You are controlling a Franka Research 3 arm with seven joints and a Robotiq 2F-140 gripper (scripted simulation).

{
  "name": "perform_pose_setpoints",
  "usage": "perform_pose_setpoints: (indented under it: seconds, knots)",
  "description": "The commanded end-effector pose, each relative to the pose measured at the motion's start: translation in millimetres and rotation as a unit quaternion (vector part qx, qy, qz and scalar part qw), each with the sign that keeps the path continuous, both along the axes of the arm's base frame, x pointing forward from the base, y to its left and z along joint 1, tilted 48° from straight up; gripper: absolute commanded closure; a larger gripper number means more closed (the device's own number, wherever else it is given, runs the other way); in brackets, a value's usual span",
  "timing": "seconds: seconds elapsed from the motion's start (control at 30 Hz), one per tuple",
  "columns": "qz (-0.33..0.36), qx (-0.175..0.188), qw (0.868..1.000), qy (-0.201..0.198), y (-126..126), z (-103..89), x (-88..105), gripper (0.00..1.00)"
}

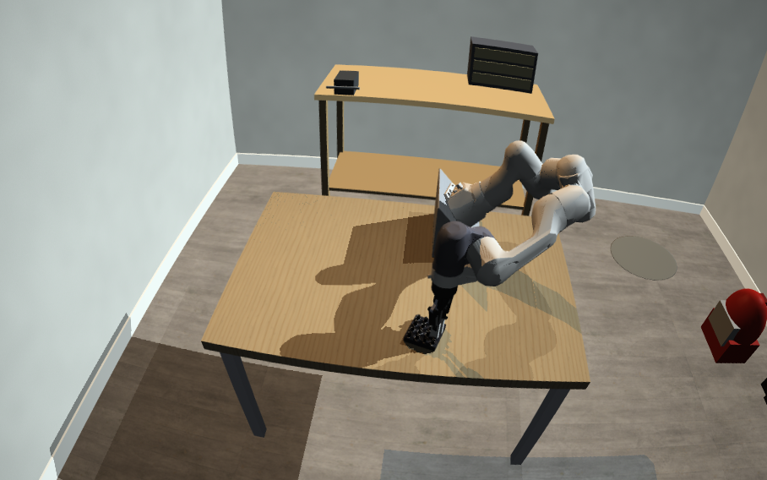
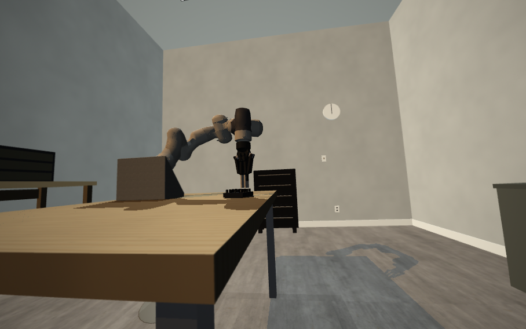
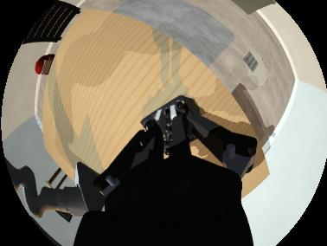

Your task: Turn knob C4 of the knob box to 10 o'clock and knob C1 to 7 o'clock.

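Observation:
The knob box [image 1: 421, 334] is a small black box with rows of dark knobs. It stands on its feet near the front edge of the wooden table and also shows in the exterior view [image 2: 238, 192]. My gripper [image 1: 438, 329] [image 2: 244, 185] points straight down over the box's right side, with its fingertips right at the knob tops. The fingers are drawn close together, and I see nothing clamped between them. In the wrist view the fingertips [image 3: 170, 116] hide the knobs under them. Knob names, marks and white lines are too small to read.
A brown block [image 2: 145, 178] stands on the table by the arm's base. A shelf table [image 1: 432, 93] with a black drawer unit [image 1: 502, 63] stands behind. The table's front edge lies close to the box.

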State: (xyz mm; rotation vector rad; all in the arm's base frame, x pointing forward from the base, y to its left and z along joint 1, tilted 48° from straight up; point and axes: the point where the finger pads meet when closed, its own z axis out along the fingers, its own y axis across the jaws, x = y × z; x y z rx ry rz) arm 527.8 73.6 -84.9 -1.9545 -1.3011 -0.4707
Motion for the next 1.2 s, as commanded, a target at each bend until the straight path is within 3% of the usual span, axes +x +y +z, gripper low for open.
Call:
perform_pose_setpoints:
  seconds: [0.0, 1.17]
  knots:
    - [0.001, 0.000, 1.000, -0.001, 2.8, -3.2, -1.0, 0.88]
    - [0.001, 0.000, 1.000, -0.001, 9.0, -8.9, -1.7, 0.88]
